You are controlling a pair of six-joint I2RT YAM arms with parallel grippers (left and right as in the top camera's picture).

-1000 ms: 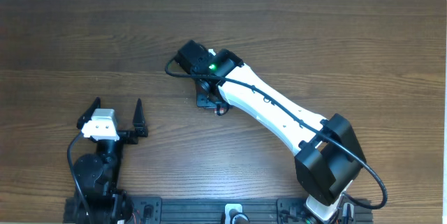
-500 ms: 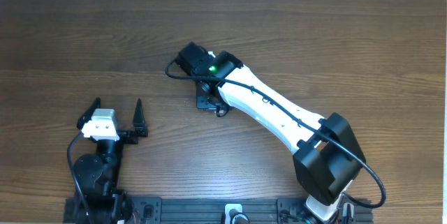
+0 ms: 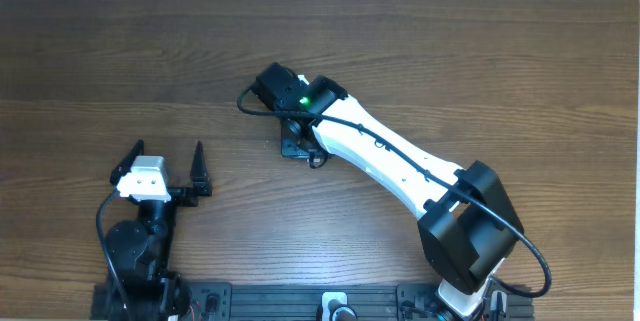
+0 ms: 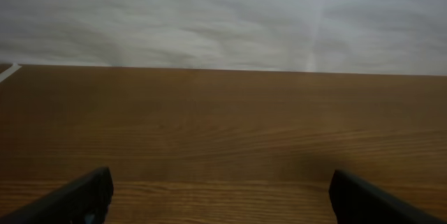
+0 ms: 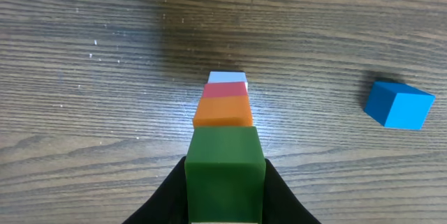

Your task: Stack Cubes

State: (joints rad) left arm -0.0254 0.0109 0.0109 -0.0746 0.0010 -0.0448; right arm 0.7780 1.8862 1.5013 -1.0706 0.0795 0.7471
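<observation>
A green cube (image 5: 225, 161) is clamped between the fingers of the right tool (image 5: 225, 203), directly above a stack on the worktop (image 3: 480, 51): an orange cube (image 5: 223, 111), a red cube (image 5: 225, 90) and a pale cube (image 5: 228, 78). A blue cube (image 5: 399, 105) lies well apart. The left tool (image 3: 168, 147) is spread wide, empty.

Lighting: diffuse, from overhead; table (image 3: 480, 41) unevenly lit, no hard shadows.
Glare: pale sheen on the table around the stacked cubes (image 5: 223, 109), just beyond the green cube (image 5: 225, 175).
Shadow: soft dark patch farther beyond the green cube; thin shade under the blue cube (image 5: 398, 104), off to the green cube's side.
Focus: green cube slightly soft, nearest the lens; grain around it crisp.
Left wrist view: hazy, pale backdrop blurred.
</observation>
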